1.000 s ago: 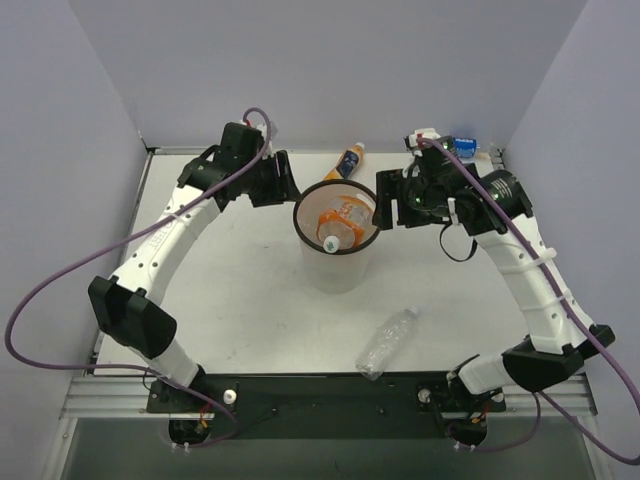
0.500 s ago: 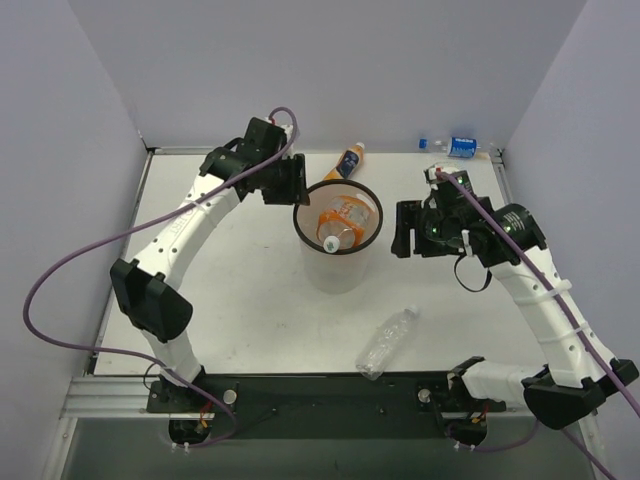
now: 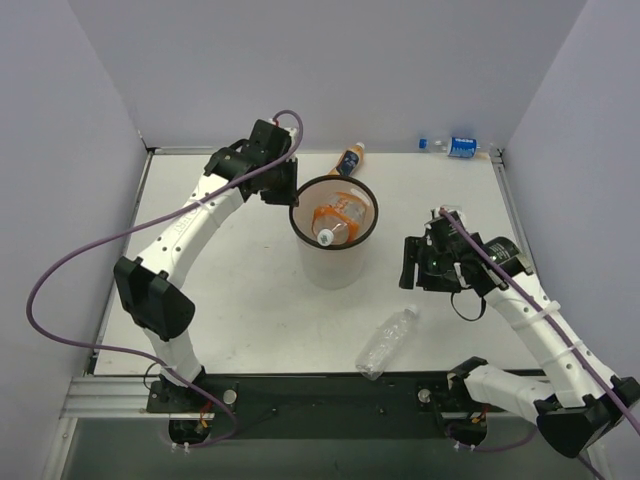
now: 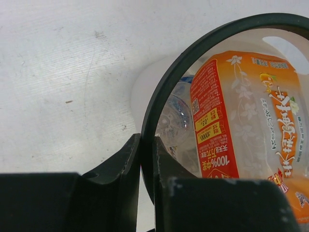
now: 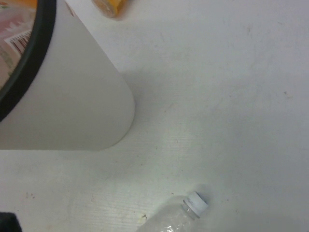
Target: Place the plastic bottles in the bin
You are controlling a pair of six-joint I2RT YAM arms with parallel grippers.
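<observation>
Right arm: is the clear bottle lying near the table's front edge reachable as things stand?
Likely yes. The right hand hangs just beyond the clear bottle, and nothing lies between them. The bin stands off to the left, out of the path.

Top view: far above the tabletop (image 3: 240, 300) at its 6 o'clock, facing down over all of it. Left wrist: very close, at the bin (image 4: 161, 99) rim's 10 o'clock. Right wrist: close, looking down from the bin's 4 o'clock. All share the bin; top and right also share the clear bottle (image 5: 174, 220).

"100%" on orange bottle (image 4: 251, 121) label
</observation>
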